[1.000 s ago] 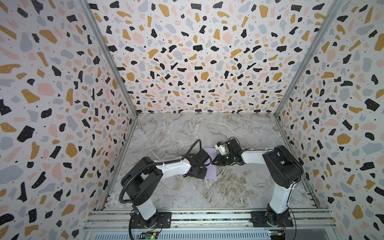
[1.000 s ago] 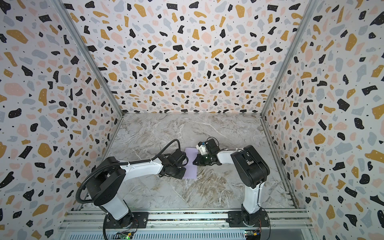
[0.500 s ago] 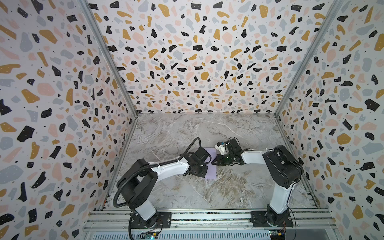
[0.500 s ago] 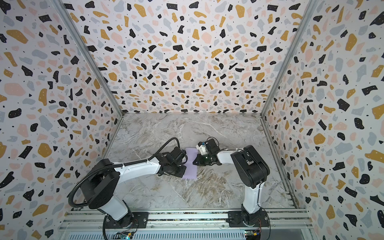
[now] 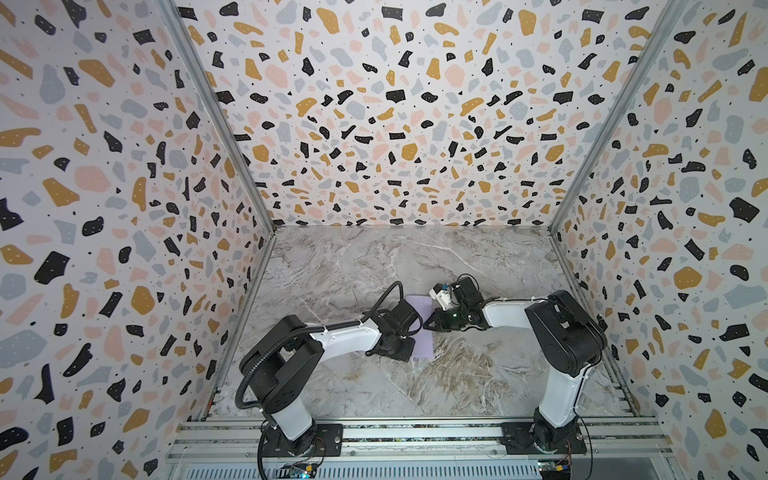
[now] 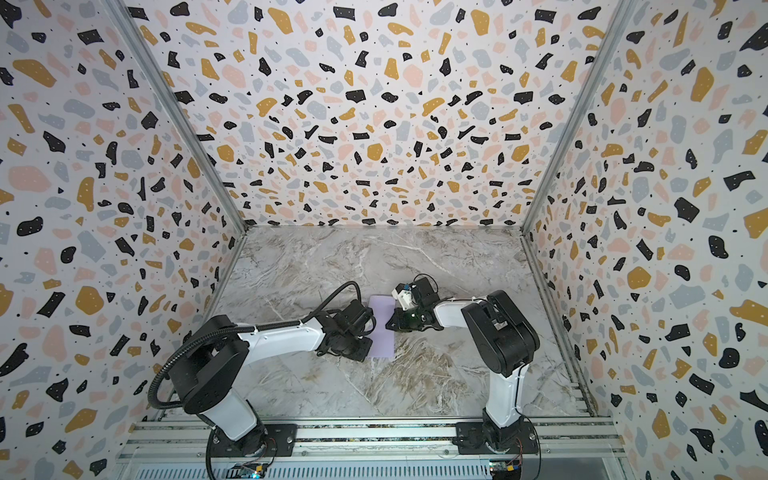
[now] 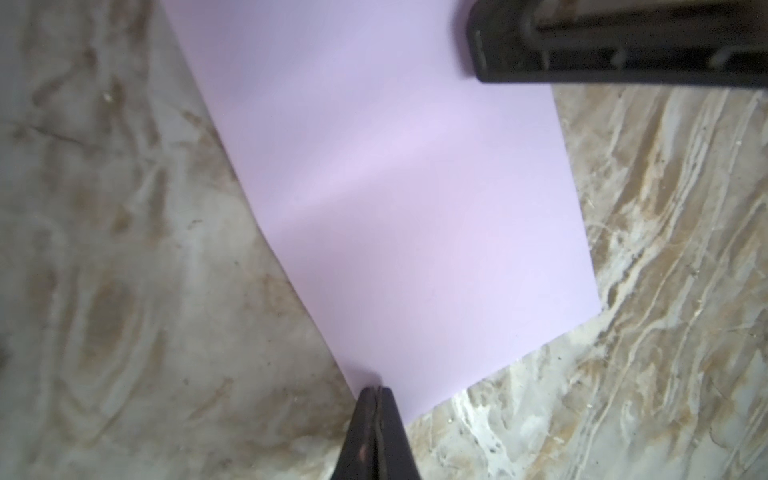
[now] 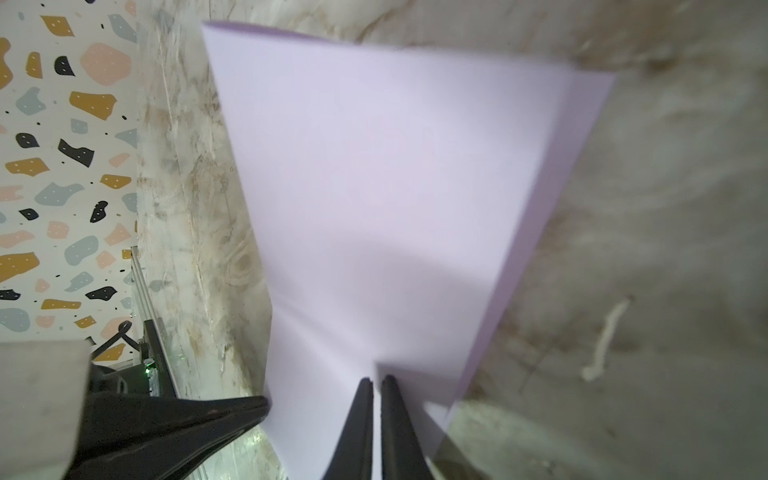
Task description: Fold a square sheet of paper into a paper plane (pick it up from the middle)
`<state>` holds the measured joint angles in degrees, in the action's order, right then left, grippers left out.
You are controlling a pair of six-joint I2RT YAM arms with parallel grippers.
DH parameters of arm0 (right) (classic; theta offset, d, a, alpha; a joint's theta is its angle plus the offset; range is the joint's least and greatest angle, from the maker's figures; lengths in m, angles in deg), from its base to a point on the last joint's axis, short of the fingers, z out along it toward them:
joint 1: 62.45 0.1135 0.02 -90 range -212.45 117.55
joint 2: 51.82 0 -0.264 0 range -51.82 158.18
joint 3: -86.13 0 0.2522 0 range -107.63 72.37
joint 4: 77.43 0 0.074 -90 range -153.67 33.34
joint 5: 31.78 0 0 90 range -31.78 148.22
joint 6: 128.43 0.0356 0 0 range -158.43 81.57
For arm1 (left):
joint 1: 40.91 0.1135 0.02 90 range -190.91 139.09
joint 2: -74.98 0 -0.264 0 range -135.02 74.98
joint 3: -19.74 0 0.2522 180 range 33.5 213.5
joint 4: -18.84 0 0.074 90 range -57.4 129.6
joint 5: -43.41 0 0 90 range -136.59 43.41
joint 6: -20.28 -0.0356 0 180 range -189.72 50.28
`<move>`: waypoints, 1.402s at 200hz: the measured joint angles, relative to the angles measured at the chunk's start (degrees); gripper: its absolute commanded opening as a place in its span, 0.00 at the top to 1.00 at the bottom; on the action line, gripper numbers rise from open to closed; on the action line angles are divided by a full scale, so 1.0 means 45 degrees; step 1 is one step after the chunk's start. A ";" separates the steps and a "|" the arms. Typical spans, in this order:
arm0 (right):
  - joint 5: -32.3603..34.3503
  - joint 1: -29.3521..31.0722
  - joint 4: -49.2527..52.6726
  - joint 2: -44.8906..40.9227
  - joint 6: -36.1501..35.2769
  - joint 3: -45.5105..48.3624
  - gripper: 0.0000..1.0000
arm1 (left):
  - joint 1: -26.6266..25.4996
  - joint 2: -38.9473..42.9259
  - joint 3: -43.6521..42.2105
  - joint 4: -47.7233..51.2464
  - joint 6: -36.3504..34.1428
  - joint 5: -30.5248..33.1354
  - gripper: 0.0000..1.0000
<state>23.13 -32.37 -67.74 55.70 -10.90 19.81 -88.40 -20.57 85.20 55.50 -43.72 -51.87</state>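
The square sheet of paper (image 5: 423, 347) (image 6: 384, 334), pale lilac, lies on the marble floor as a narrow upright rectangle between both arms. In the right wrist view the sheet (image 8: 374, 187) shows a darker lower layer along one side. My left gripper (image 7: 376, 390) (image 5: 405, 349) is shut, its tips on the sheet (image 7: 395, 187) at an edge close to a corner. My right gripper (image 8: 377, 382) (image 5: 426, 326) is shut to a thin slit, and rests on the sheet's opposite side. Neither pinches the paper. No paper plane is in view.
Speckled terrazzo walls (image 5: 374, 124) close in three sides of the marble floor (image 5: 415, 257). A metal rail (image 5: 415, 432) with both arm bases runs along the front. A small white streak (image 8: 602, 336) lies on the floor beside the sheet.
The left arm's elbow has shifted slightly, while its gripper stays at the sheet's edge. The right arm and the sheet have not visibly moved.
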 measured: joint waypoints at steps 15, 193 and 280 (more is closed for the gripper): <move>0.0000 0.0000 0.0000 0.0000 -0.0005 0.0000 0.90 | -0.0063 0.0063 -0.0068 0.0024 -0.0063 -0.0005 1.00; -0.0010 0.0000 0.0010 0.0005 -0.0189 -0.0015 0.90 | 0.1705 -0.2365 0.3521 -0.0170 -0.0597 0.0777 1.00; -0.0010 -0.0005 0.0126 0.0015 -0.0189 -0.0073 0.91 | 0.1894 -0.3084 0.3789 -0.0452 -0.0641 0.0981 1.00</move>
<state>23.08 -32.39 -67.17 55.77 -11.76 19.48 -79.87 -34.45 102.25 53.46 -46.61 -47.45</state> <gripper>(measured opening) 0.094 0.047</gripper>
